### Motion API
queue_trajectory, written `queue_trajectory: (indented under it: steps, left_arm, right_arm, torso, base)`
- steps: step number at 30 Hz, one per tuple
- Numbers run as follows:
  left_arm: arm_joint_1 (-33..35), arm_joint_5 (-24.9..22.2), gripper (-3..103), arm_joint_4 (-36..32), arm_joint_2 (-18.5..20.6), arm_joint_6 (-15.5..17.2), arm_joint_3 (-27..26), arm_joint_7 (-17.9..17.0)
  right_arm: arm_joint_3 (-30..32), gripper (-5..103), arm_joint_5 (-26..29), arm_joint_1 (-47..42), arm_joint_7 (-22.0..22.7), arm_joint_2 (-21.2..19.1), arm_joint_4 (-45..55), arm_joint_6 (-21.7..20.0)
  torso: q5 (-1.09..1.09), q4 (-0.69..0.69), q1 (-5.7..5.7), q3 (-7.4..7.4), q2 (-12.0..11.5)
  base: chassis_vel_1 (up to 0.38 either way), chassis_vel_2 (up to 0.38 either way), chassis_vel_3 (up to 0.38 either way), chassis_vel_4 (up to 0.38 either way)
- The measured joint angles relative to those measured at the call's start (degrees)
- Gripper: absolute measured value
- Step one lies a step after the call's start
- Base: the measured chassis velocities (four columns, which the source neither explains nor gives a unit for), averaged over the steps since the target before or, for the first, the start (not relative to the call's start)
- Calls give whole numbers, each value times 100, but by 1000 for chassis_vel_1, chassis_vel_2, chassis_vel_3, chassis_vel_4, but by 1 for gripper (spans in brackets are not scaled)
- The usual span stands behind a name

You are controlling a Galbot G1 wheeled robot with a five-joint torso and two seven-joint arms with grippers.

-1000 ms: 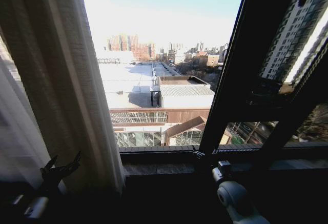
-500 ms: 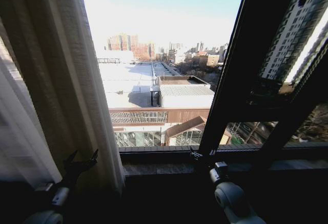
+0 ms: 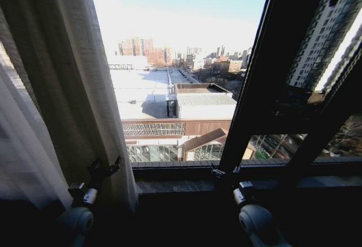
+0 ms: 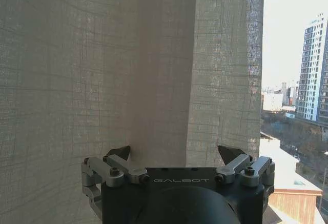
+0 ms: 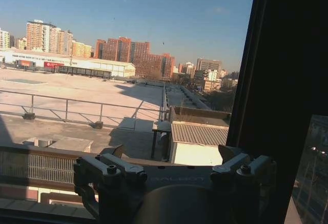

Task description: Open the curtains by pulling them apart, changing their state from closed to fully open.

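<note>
A beige-grey curtain (image 3: 62,89) hangs bunched in long pleats on the left of the window, its inner edge near the left third of the head view. My left gripper (image 3: 104,169) stands open, low down in front of the curtain's folds and near that inner edge. In the left wrist view the woven curtain (image 4: 102,70) is close ahead of the open left gripper (image 4: 177,155), with no fabric between the fingers. My right gripper (image 3: 226,172) is open at the foot of the dark window frame bar (image 3: 257,89). The right gripper (image 5: 174,155) faces the glass with nothing in it.
The window sill (image 3: 181,186) runs across just beyond both grippers. A dark frame bar (image 5: 287,80) stands close beside the right gripper. Bare glass between the curtain and the bar looks out on rooftops (image 3: 147,89).
My left gripper has moved right and down along the curtain's lower part toward its inner edge. The right arm has barely shifted.
</note>
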Motion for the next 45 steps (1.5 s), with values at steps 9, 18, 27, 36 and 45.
queue_trajectory:
  steps: [9, 18, 27, 36, 45]
  left_arm:
    - [6, 25, 66, 34, -23, -10, 47, -124]
    - [23, -38, 32, -15, 79, -22, -55, -124]
    - [72, -146, 2, -110, 131, -23, -154, -119]
    - [147, -298, 0, -123, 142, 85, -667, -344]
    - [175, -710, 0, 142, 209, 265, -1597, -842]
  right_arm:
    - [17, 100, 0, -50, 22, -30, 70, 3]
    - [23, 100, -6, -147, 23, -3, 215, 10]
    - [84, 100, -12, -255, 25, 45, 388, 15]
    - [74, 100, -26, -283, 26, 66, 458, 17]
    - [21, 100, -28, -267, 25, 25, 463, 17]
  torso:
    - [0, 1, 0, 0, 0]
    - [0, 0, 0, 0, 0]
    - [-1, 0, 0, -1, 0]
    - [-1, 0, 0, -1, 0]
    - [-1, 0, 0, -1, 0]
  base:
    - [0, 0, 0, 0]
    - [0, 0, 0, 0]
    - [0, 0, 0, 0]
    - [0, 0, 0, 0]
    - [0, 0, 0, 0]
